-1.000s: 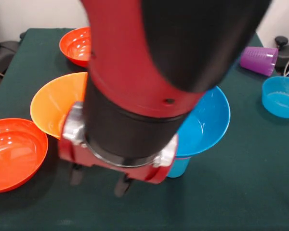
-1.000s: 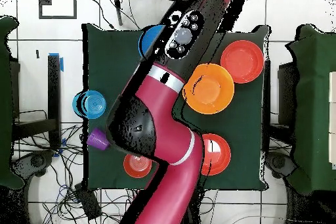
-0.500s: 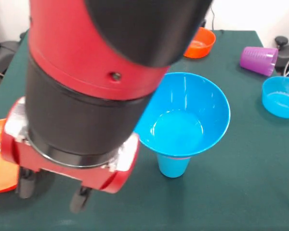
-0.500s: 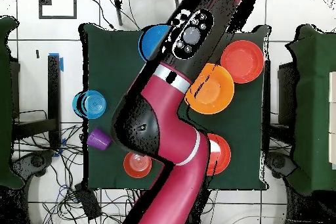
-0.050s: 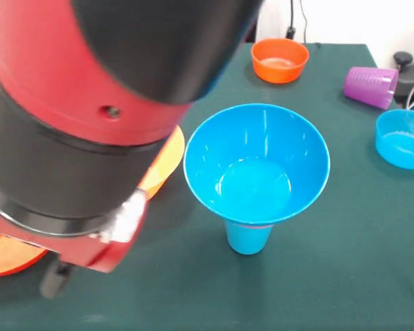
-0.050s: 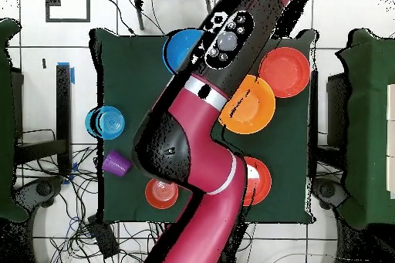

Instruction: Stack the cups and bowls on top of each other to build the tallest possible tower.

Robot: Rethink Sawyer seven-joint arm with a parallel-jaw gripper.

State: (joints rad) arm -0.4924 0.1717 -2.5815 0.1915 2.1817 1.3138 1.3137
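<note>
While high, claw point(image 5: 55, 279) left of tower point(image 5: 257, 165)

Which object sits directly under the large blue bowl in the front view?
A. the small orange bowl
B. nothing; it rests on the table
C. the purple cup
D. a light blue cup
D: the large blue bowl perches on a light blue cup, with a thin pink rim showing between them.
</note>
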